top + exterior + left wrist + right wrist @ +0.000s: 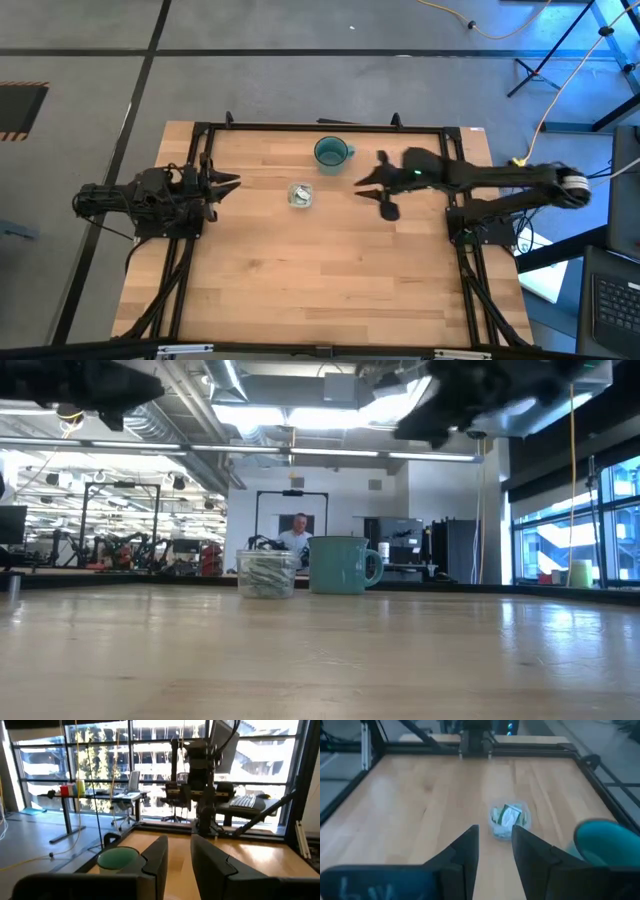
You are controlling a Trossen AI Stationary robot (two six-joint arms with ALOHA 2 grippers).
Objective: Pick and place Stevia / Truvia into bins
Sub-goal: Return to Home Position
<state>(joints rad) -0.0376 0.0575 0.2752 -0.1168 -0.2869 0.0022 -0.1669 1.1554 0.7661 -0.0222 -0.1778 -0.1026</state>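
Tub [267,554] holding packets [509,815] near right end effector [368,190], apart

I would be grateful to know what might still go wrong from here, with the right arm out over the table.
1. The right gripper, open, hangs above the table beside the teal mug; a low sweep might clip the mug.
2. The clear tub of packets stands close by; a knock could spill them.
The left gripper waits at the table's left edge.

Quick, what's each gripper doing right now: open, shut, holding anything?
Left gripper: open, empty, at the table's left edge.
Right gripper: open, empty, raised near the teal mug.
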